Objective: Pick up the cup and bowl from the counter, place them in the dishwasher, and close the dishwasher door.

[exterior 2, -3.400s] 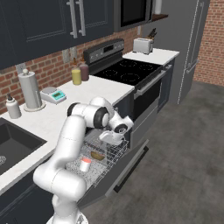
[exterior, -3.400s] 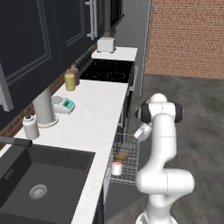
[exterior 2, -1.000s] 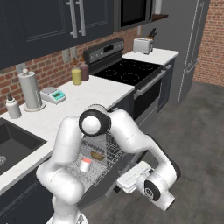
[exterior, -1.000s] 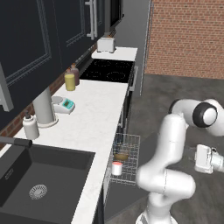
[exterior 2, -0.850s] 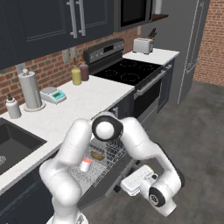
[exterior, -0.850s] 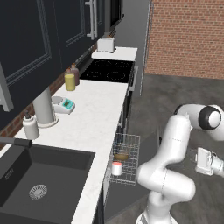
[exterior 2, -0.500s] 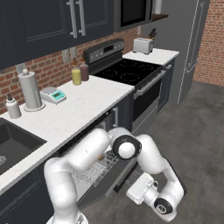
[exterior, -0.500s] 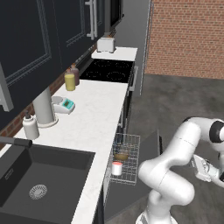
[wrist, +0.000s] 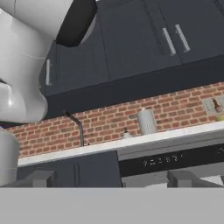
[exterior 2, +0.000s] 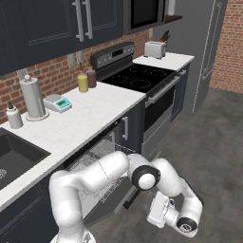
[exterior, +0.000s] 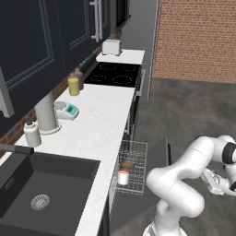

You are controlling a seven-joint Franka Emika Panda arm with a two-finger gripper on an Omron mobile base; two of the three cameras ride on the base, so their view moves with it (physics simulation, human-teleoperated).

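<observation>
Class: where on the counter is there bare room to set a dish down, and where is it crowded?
The counter is bare from its front edge back, between sink and stove. Along the back wall it is crowded: soap bottle, paper towel roll, scale, yellow bottle.

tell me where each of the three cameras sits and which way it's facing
Left base view: behind the arm on its left, looking forward and down along the counter; the white arm fills the lower right beside the rack holding the cup and the bowl.
Right base view: behind on the right, looking across the counter toward the brick wall; the arm bends low, the gripper near the dishwasher door.
Hand view: low on the hand, looking at the cabinet fronts, open fingertips at the bottom.
Shared: both base views show the stove and the toaster.
</observation>
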